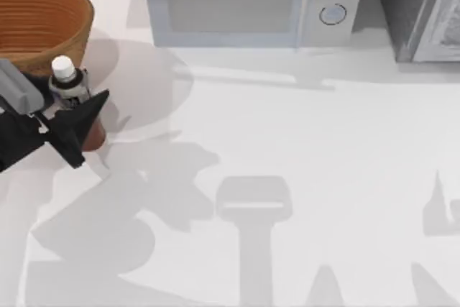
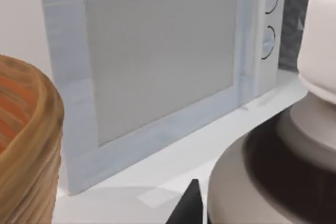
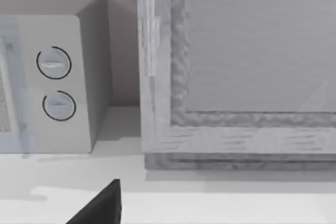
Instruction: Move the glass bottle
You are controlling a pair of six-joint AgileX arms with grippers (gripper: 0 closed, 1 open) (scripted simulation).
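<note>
White worktop (image 1: 302, 149) runs under the overhead camera, crossed by grey shadows of the arms. Nearest the front on the left side, the left gripper (image 1: 86, 124) is clamped on the glass bottle (image 1: 70, 88): its dark fingers (image 1: 75, 134) straddle the reddish-brown body, while the white cap and dark neck stand upright above them. Just behind the bottle sits a woven basket (image 1: 43, 16) at the far left corner, its rim near the cap. Farther back, a pale microwave (image 1: 244, 1) with two round dials stands along the wall, and a grey cabinet (image 1: 420, 8) fills the far right corner. From the left wrist camera, the bottle's cap (image 2: 320, 40) and shoulder loom very close, with the basket's wall (image 2: 26, 145) to one side and the microwave door (image 2: 157, 61) beyond; the bottle's body is out of sight there. From the right wrist camera, a dark fingertip of the right gripper (image 3: 100, 208) pokes in, too little to tell whether it is parted or closed, facing the microwave's dials (image 3: 55, 82) and the cabinet's front (image 3: 247, 51).
</note>
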